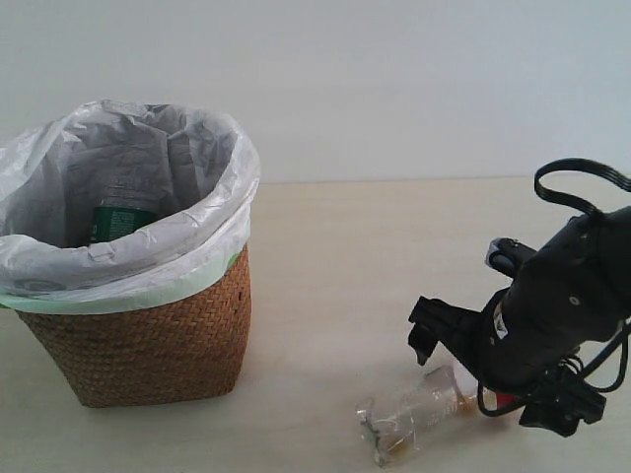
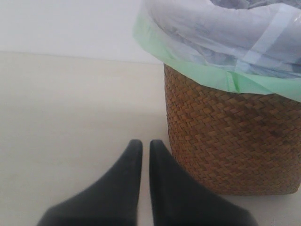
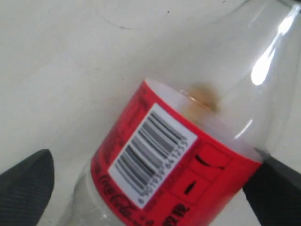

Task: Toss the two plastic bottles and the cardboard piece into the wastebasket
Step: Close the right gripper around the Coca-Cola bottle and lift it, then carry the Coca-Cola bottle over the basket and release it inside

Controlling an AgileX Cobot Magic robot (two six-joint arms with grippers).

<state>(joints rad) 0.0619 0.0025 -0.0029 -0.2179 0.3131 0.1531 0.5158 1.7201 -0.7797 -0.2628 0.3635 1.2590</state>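
Note:
The wastebasket (image 1: 148,335) stands at the left, a wicker basket lined with a white bag. Inside it shows the green label of the shorter bottle (image 1: 118,222). The longer clear bottle (image 1: 414,419) with the red label (image 3: 188,165) lies on its side on the table at the lower right. My right gripper (image 1: 490,386) is low over it, open, one finger on each side of the labelled part (image 3: 153,157). My left gripper (image 2: 142,145) is shut and empty, just beside the wastebasket's wicker wall (image 2: 235,141). The cardboard piece is out of view.
A pale wooden table (image 1: 345,276) runs back to a white wall. The right arm's black cable (image 1: 577,177) loops above its wrist. The left arm does not show in the exterior view.

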